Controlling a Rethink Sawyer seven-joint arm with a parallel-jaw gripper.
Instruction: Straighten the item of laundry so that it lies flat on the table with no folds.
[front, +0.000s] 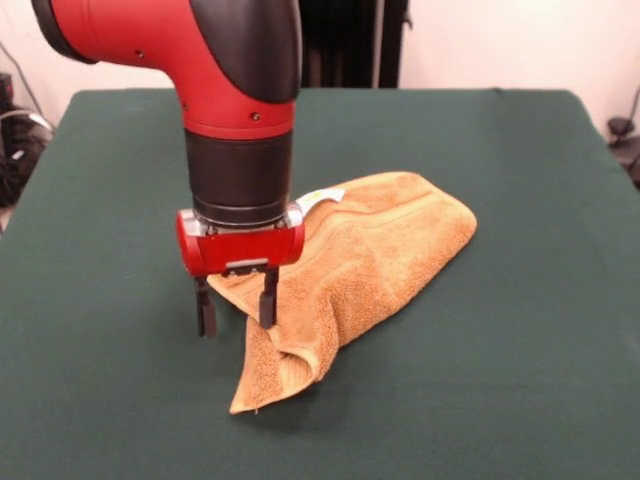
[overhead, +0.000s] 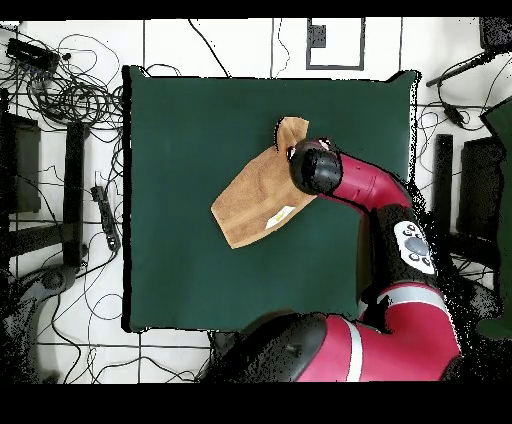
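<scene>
In the front view, the gripper (front: 236, 307) hangs left of centre with its fingers (front: 205, 312) spread apart and holding nothing; the right finger overlaps the left edge of the towel (front: 380, 245), the left one hangs over bare counter (front: 100, 300). This placement suggests a grasp of that edge is being prepared. The towel lies at centre frame, folded over itself and tapering to a bunched lower corner. The arm (front: 240, 110) is nearly still, wrist tilted slightly off straight down.
</scene>
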